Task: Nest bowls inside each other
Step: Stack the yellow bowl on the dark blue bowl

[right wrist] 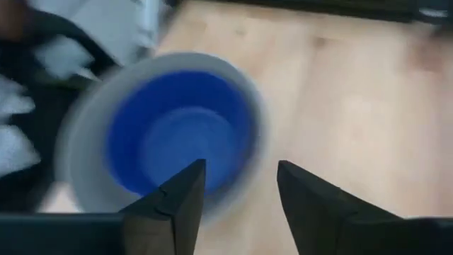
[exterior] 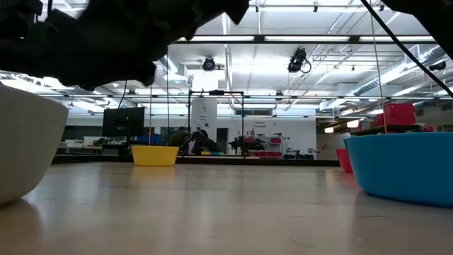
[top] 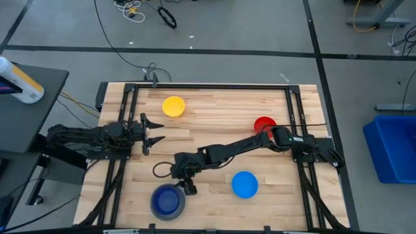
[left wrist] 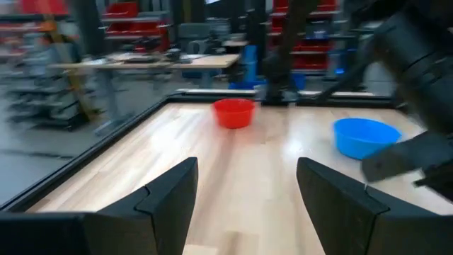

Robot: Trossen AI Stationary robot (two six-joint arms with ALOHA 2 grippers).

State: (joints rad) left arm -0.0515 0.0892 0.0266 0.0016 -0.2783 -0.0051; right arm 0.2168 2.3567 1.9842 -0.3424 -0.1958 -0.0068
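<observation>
A dark blue bowl (right wrist: 180,138) sits nested inside the larger grey bowl (top: 168,200) near the table's front left. My right gripper (right wrist: 241,180) hovers open just above the nested pair's right rim. One finger is by the grey bowl's rim and the other is outside the grey wall; neither visibly touches. Resting upright on their bases are a light blue bowl (top: 244,184) at the front right, a red bowl (top: 264,123) at the right beside the right arm, and a yellow bowl (top: 173,106) at the far left. My left gripper (top: 158,131) is moving, open, at the left edge.
The right arm (top: 240,146) reaches slantwise across the table's middle. A black metal frame (top: 208,85) borders the wooden top. Bare wood lies between the yellow bowl and the arm. In the low view the grey bowl (exterior: 21,142) and the light blue bowl (exterior: 403,166) stand wide apart.
</observation>
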